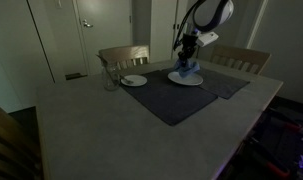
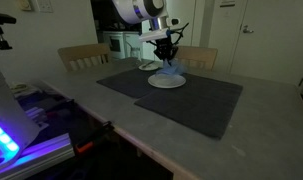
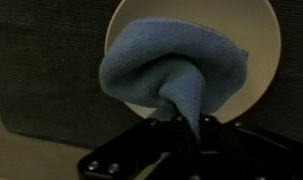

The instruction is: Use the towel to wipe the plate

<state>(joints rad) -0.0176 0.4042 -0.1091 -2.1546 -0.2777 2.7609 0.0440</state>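
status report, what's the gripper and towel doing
Gripper shut on towel. Towel bunched over plate on dark mat. Second plate and glass apart, not in the way.

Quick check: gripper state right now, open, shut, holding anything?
The gripper is closed on the blue towel, which hangs bunched over the plate.

Dim dining room, grey table (image 1: 91, 130).
Two wooden chairs (image 1: 124, 54) sit just behind the gripper (image 1: 186, 60), white doors (image 1: 103, 25) on the wall (image 1: 11, 40) further back.
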